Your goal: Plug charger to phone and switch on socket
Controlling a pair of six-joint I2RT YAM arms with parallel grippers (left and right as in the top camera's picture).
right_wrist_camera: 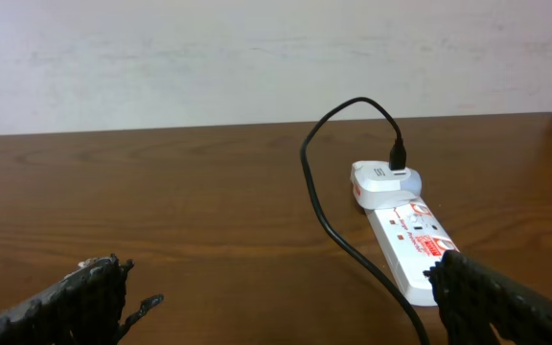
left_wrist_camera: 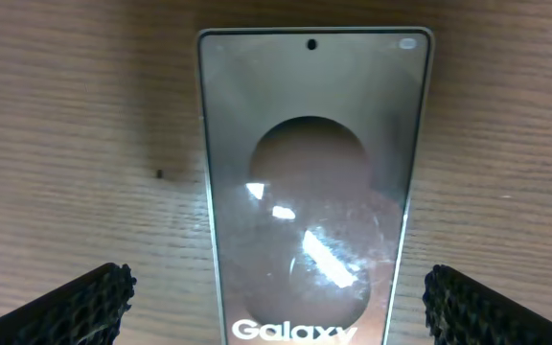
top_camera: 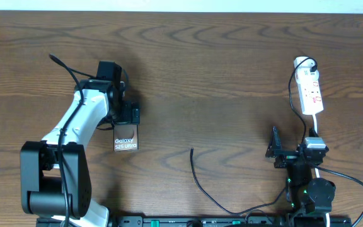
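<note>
The bronze-brown phone lies flat on the table with white "Galaxy S25 Ultra" lettering. My left gripper hovers over its upper end. In the left wrist view the phone lies between my two open fingers, which do not touch it. The white socket strip lies at the right with a black plug at its far end. The thin black charger cable curves across the table, and its loose tip lies mid-table. My right gripper is open and empty, just in front of the socket.
The charger cable loops up from the plug and runs down past the socket's left side. A white cord leaves the socket's near end toward the right arm. A pale wall stands behind the table's far edge.
</note>
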